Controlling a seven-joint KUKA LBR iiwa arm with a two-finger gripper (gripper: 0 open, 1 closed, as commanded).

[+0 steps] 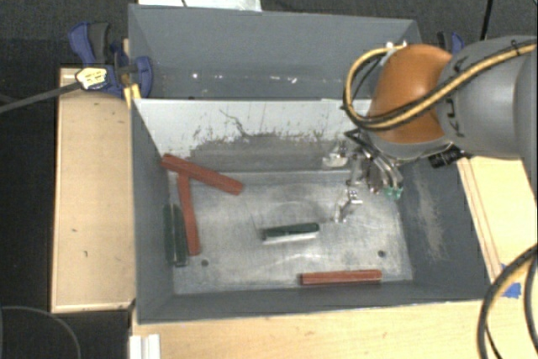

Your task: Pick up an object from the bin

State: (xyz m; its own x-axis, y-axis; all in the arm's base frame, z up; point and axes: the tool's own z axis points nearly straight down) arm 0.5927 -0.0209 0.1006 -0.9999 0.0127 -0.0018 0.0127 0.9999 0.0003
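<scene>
Near the middle of the bin, a dark green bar is laid flat. Just beside its right end the gripper is pointed downward under the orange-covered wrist; whether it is open cannot be told.

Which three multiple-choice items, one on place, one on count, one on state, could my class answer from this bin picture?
1. Where does the dark pen-like stick lie?
A) mid-floor of the bin
B) on the rim
C) outside it

2. How many red-brown sticks are in it?
A) one
B) three
C) five

3. How is the red-brown stick by the near wall?
A) upright
B) leaning on a wall
C) lying flat

Key:
1 A, it lies on the floor, left of and below the claw.
2 B, two meet at the left and one lies near.
3 C, its whole length rests on the floor.
</scene>
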